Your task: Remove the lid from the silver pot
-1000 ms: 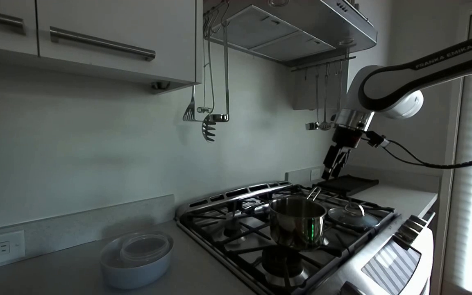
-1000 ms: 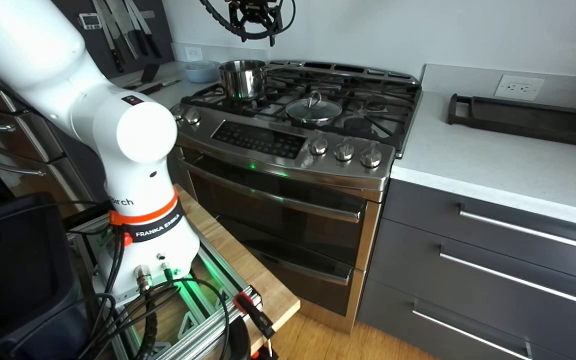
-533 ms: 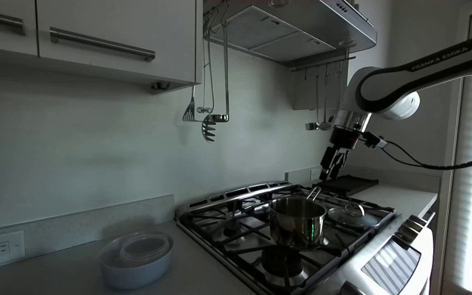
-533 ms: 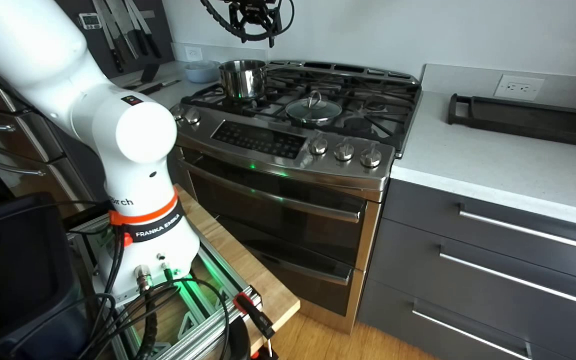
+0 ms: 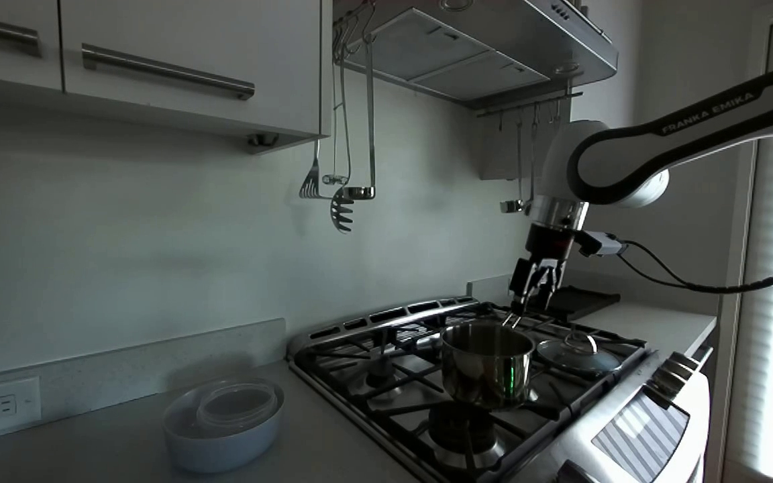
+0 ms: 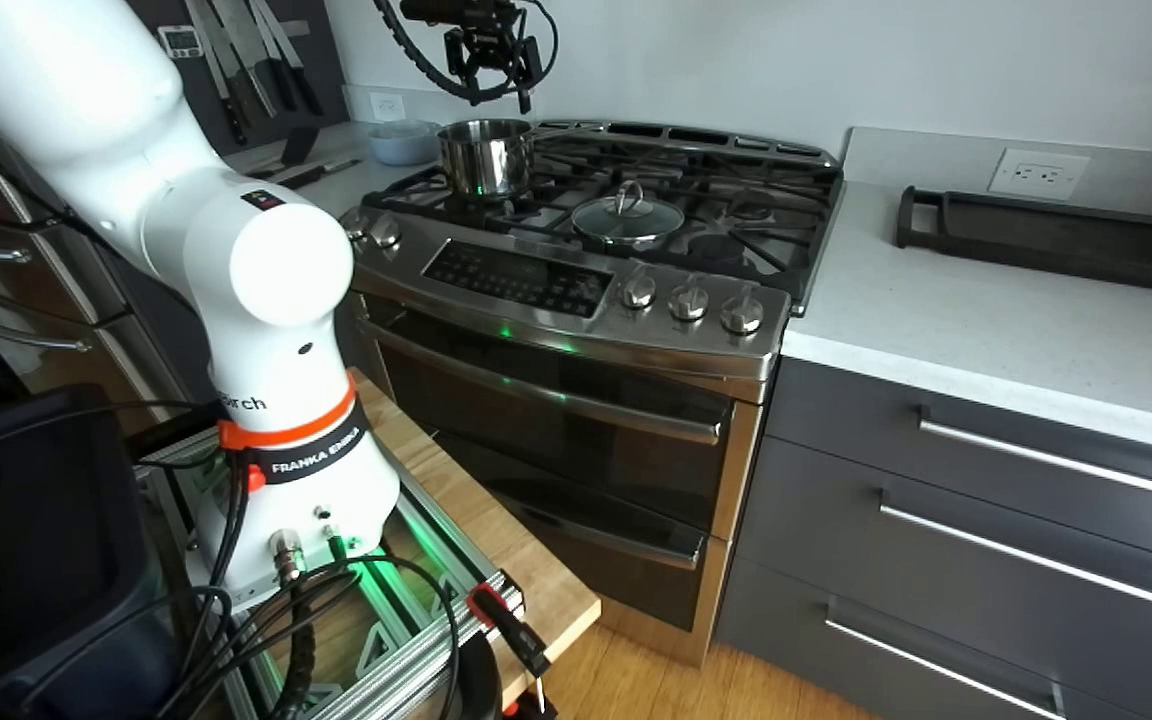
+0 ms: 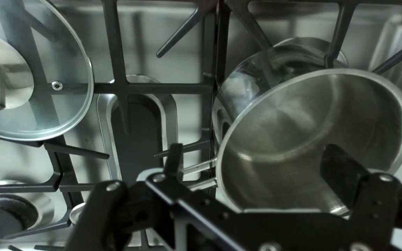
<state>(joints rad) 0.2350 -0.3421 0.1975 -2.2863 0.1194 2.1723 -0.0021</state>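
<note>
The silver pot (image 5: 486, 379) stands upright and uncovered on the stove grate in both exterior views (image 6: 488, 168). In the wrist view I look into its bare interior (image 7: 284, 136); its wire handle points left. The lid (image 5: 578, 359), clear glass with a silvery rim and handle, lies flat on the grate beside the pot, also in the other views (image 6: 626, 222) (image 7: 16, 76). My gripper (image 5: 531, 305) is open and empty, above the pot. In the wrist view the gripper (image 7: 252, 150) has one finger over the pot handle and one over the pot's opening. It also shows high up (image 6: 498, 98).
The stove (image 6: 516, 280) has raised black grates around the pot. A white round dish stack (image 5: 222, 439) stands on the counter beside it. A black griddle tray (image 6: 1056, 245) lies on the opposite counter. A range hood (image 5: 480, 54) and hanging utensils (image 5: 359, 193) are overhead.
My gripper has moved down and sideways, closer to above the pot and its handle. The fingers stay open. The pot and the lid have not moved.
</note>
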